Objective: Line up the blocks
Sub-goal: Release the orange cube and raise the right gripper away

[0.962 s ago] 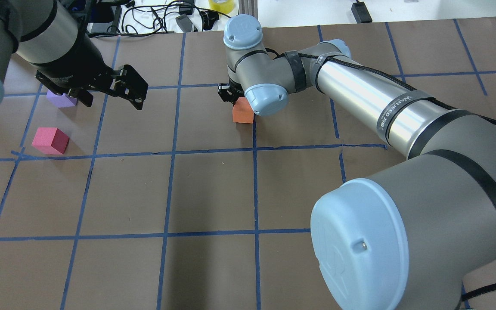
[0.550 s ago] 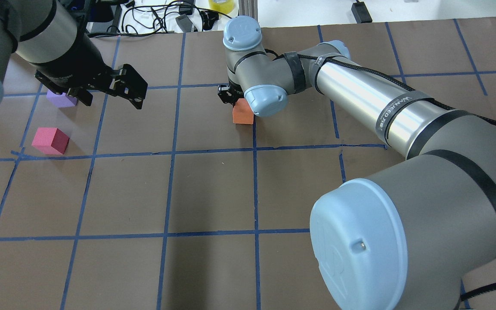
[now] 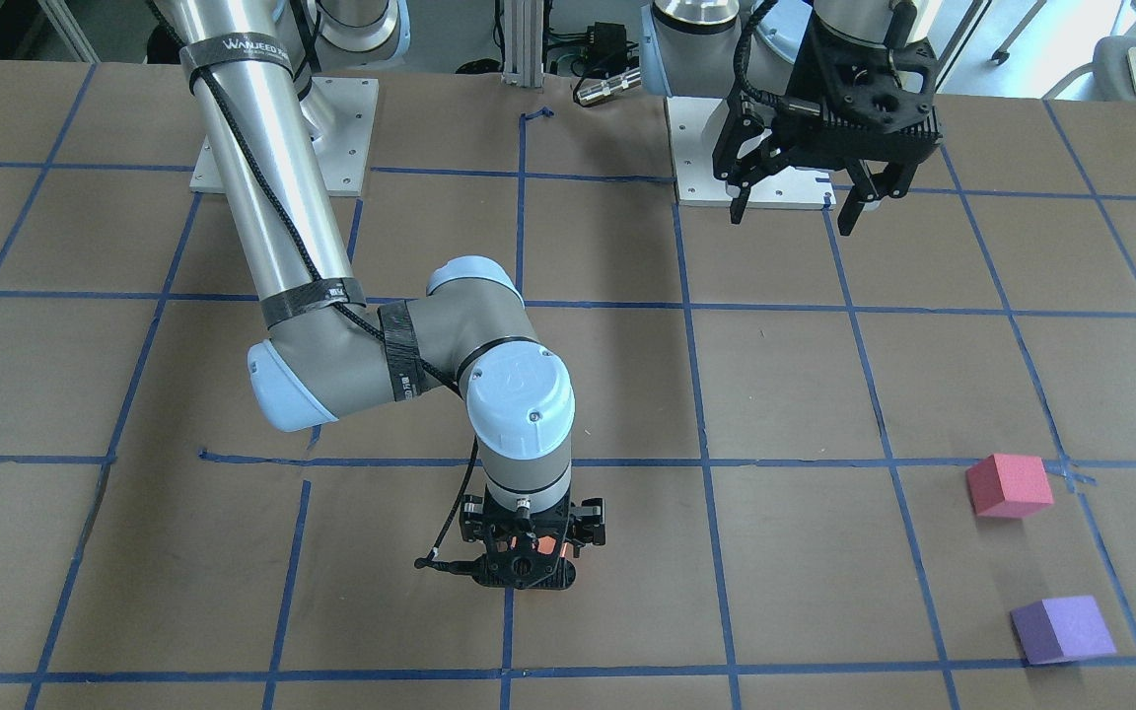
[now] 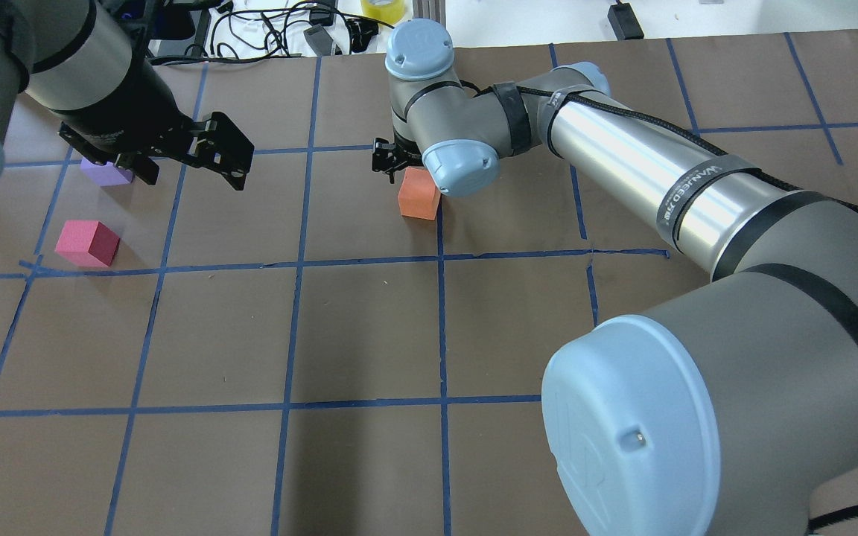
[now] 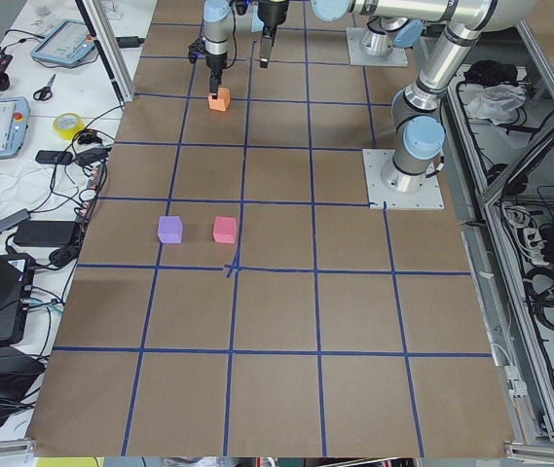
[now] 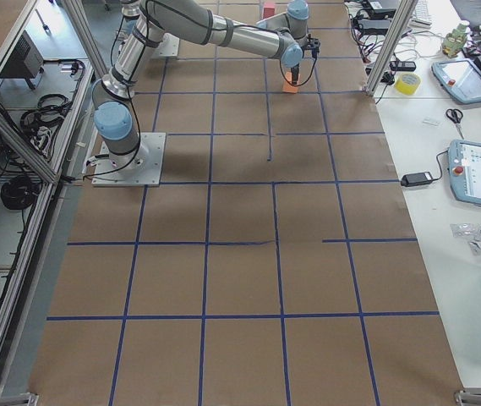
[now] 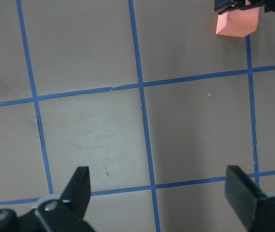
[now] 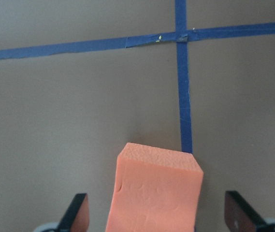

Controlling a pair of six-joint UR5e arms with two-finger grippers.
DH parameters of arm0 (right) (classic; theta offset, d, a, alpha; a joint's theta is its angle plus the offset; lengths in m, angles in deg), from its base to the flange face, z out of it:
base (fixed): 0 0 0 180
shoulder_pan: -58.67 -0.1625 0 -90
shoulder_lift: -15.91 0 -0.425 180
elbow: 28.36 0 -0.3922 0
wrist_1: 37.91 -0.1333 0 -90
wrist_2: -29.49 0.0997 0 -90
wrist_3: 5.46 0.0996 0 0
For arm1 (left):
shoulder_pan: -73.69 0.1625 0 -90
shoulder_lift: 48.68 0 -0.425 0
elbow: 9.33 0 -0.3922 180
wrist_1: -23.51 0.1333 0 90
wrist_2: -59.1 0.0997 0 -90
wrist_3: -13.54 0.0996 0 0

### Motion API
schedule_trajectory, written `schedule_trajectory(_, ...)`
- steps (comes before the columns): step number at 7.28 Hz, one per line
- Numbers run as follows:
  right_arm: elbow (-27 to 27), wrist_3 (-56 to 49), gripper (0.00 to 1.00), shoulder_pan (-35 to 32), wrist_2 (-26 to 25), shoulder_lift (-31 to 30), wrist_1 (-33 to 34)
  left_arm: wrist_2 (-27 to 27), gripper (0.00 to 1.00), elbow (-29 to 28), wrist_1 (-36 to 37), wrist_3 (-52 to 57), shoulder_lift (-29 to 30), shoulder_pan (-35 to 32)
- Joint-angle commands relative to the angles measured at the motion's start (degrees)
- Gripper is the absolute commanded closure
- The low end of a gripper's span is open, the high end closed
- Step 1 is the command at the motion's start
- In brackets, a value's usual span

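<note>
The orange block point(image 4: 419, 195) stands on the brown table by a blue tape line, near the far middle. My right gripper point(image 4: 399, 165) hangs straight over it, open, fingers either side and clear of it; the right wrist view shows the block point(image 8: 156, 193) between the spread fingers. In the front view only a sliver of it point(image 3: 546, 545) shows under the gripper point(image 3: 529, 564). The pinkish-red block point(image 4: 88, 243) and the purple block point(image 4: 105, 173) sit at the far left. My left gripper point(image 4: 194, 175) hovers open and empty right of the purple block.
Blue tape lines point(image 4: 440, 260) divide the table into squares. Cables and a yellow tape roll point(image 4: 383, 9) lie past the far edge. The arm base plates point(image 3: 272, 138) stand at the robot's side. Tablets and tools lie on side benches point(image 6: 468, 80).
My right wrist has shifted slightly up and away, so more of the orange block shows. The left arm and the other two blocks have not moved.
</note>
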Motion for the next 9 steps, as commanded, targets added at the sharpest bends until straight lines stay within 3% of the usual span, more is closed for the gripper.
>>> schedule_trajectory(1, 0.2, -0.8, 0.0, 1.7, -0.8, -6.0, -4.6, -0.7, 0.0, 0.8, 0.2, 0.5, 0.4, 0.4)
schedule_trajectory(4, -0.9, -9.3, 0.0, 12.7, -0.8, -18.3, -20.6, -1.0, 0.0, 0.0, 1.1, 0.0, 3.6, 0.1)
schedule_trajectory(6, -1.0, -11.2, 0.0, 18.3, -0.8, -25.6, -28.4, -2.6, 0.0, 0.1, 8.7, -4.0, 8.3, -0.9)
schedule_trajectory(7, -1.0, -16.6, 0.0, 19.2, -0.9, -26.1, -28.5, -5.7, 0.0, 0.2, 14.5, -5.0, 12.6, -3.2)
schedule_trajectory(9, -1.2, -18.3, 0.0, 19.2, 0.1, -28.0, -27.7, -5.2, 0.0, -0.1, 20.7, -10.8, 21.8, -9.1)
